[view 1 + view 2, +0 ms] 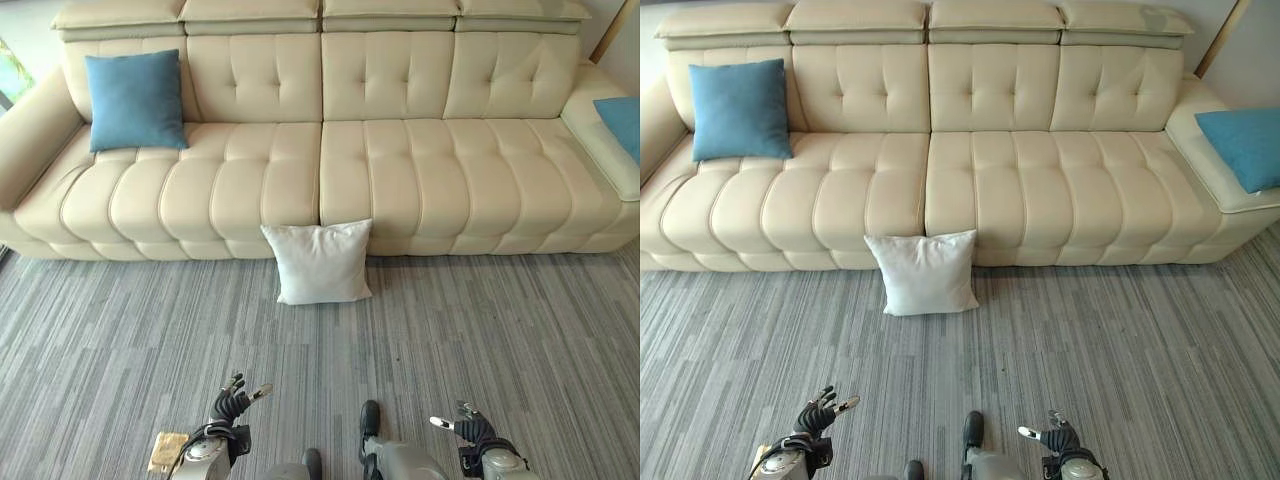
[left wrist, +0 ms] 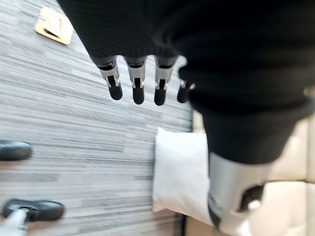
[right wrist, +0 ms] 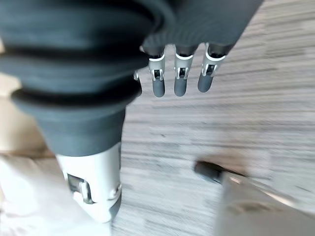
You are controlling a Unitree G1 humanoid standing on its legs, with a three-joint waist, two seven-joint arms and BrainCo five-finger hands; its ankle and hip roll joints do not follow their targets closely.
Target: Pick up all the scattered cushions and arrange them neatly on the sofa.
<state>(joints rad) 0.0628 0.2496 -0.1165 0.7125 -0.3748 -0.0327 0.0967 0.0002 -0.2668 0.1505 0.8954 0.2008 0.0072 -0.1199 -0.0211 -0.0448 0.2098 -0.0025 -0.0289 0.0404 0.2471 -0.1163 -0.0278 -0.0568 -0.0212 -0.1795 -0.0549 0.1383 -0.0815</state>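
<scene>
Cushions: two blue cushions (image 1: pixel 134 100) on sofa (image 1: pixel 400 170), white cushion (image 1: pixel 319 262) left on carpet (image 1: pixel 500 340); left hand (image 1: pixel 230 405) and right hand (image 1: pixel 470 428) relaxed, empty.

Cushion (image 1: pixel 320 262) on carpet (image 1: pixel 500 340), leaning against sofa (image 1: pixel 400 170).

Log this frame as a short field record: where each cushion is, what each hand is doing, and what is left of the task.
sofa: beige leather sofa
on seat: blue cushion, upright against the backrest at the robot's left end
on armrest: second blue cushion, lying flat at the right end
on floor: white cushion, leaning on the sofa front, on grey carpet
left hand: open, empty
right hand: open, empty
remaining: white cushion not yet picked up
</scene>
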